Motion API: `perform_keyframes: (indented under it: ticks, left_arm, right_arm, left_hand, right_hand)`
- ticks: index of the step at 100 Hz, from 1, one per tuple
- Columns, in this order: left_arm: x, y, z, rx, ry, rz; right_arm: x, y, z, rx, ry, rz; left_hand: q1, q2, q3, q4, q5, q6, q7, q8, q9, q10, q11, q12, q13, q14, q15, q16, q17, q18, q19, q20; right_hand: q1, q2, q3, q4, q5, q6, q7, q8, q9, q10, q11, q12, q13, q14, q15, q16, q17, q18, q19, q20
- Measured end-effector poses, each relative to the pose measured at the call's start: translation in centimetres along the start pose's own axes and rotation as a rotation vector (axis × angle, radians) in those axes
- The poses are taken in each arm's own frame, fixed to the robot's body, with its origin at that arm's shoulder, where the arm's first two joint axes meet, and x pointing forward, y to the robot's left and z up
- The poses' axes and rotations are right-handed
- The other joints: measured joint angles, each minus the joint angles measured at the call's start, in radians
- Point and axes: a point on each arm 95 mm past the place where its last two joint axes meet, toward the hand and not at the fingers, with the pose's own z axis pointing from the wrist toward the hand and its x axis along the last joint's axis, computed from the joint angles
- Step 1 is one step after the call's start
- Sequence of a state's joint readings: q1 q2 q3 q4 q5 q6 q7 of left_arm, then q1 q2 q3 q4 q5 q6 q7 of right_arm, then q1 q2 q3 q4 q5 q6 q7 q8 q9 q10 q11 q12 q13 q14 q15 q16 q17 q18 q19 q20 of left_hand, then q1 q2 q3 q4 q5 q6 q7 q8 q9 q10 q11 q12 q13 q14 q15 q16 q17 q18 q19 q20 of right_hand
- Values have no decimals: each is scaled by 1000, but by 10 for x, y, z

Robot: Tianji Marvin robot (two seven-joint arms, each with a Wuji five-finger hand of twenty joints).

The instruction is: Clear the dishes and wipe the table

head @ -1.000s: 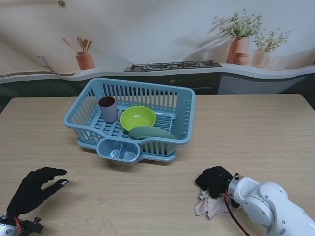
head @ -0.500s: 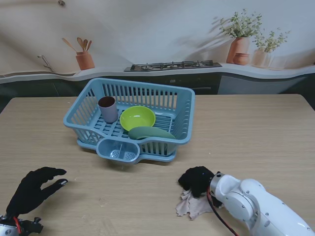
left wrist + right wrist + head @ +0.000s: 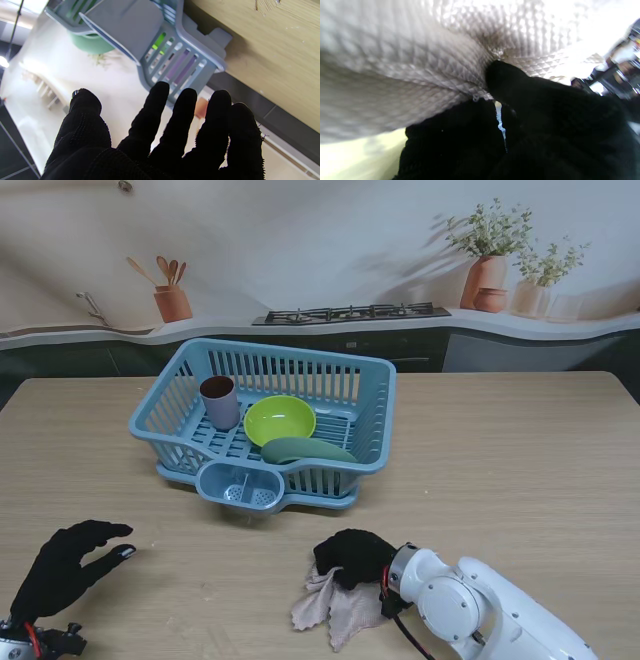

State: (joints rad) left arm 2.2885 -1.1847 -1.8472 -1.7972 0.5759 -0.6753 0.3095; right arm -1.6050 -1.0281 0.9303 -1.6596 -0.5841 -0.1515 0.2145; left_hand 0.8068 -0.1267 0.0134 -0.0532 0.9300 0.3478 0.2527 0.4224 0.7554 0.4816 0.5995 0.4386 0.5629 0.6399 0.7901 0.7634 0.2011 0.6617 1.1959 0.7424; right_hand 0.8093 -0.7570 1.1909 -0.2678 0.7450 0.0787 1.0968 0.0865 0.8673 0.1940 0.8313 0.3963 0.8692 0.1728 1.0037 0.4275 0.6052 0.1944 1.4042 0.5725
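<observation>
Woodgrain table point(image 3: 520, 460): right hand point(image 3: 352, 555) bunching waffle-weave cloth point(image 3: 325, 608) (crumpled, beige).

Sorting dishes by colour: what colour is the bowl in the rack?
The bowl is lime green, clearest in the stand view.

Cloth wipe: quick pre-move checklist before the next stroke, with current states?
1. Right hand gripping the cloth: ok; fingers are closed into the fabric in the right wrist view.
2. Cloth lying on the table: ok; it spreads out on the side of the hand nearer to me.
3. Left hand out of the wipe path: ok; open, far left, holding nothing.
4. Dishes cleared: ok; cup, yellow-green bowl and green dish sit in the dish rack.
5. Rack clear of the stroke: ok; it stands farther from me than the cloth, apart.
6. Table clean: cannot tell.
</observation>
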Motion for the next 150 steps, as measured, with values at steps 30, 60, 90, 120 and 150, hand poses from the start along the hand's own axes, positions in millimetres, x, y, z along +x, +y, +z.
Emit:
perform_keyframes:
  ticks: [30, 60, 90, 120, 150]
  left_arm:
    - [0, 1, 0, -13, -8, -1]
    - [-1, 4, 2, -32, -23, -6]
    - [-1, 4, 5, -32, -23, -5]
    - [-1, 4, 6, -35, -21, -3]
    - [-1, 3, 6, -35, -22, -4]
  right_arm:
    - [10, 0, -11, 97, 92, 47]
    - [2, 8, -20, 79, 111, 28]
    - [1, 20, -34, 26, 122, 18]
    - [1, 24, -43, 17, 126, 14]
    - [-2, 25, -43, 106, 107, -2]
  left_hand:
    - [0, 0, 0, 0, 0, 0, 0, 0, 0, 0, 0, 0, 0, 0, 0, 0, 0, 0, 0, 0]
    - [0, 0, 0, 0, 0, 0, 0, 0, 0, 0, 0, 0, 0, 0, 0, 0, 0, 0, 0, 0]
    - [0, 0, 0, 0, 0, 0, 0, 0, 0, 0, 0, 0, 0, 0, 0, 0, 0, 0, 0, 0]
    - [0, 0, 0, 0, 0, 0, 0, 0, 0, 0, 0, 0, 0, 0, 0, 0, 0, 0, 0, 0]
    - [0, 0, 0, 0, 0, 0, 0, 0, 0, 0, 0, 0, 0, 0, 0, 0, 0, 0, 0, 0]
  right_hand:
    - [-303, 64, -132, 112, -329, -51, -472, 133, -442, -58, -292, -92, -445, -109, -468, -70, -401, -88, -277, -128]
    - [-373, 64, -203, 112, -533, -121, -587, 61, -576, -83, -348, -119, -602, -91, -571, -119, -504, -89, -356, -78]
    - [-373, 63, -203, 112, -337, -40, -382, 142, -485, -102, -277, -105, -547, -102, -566, -122, -479, -89, -372, -41]
    - [-373, 62, -195, 112, -336, -62, -131, 402, -449, -73, -77, -17, -515, -80, -338, -14, -469, -88, -323, 5]
    - [-373, 62, -248, 112, -610, 19, -124, 449, -584, -135, -39, 5, -520, -107, -303, 10, -508, -88, -310, 59]
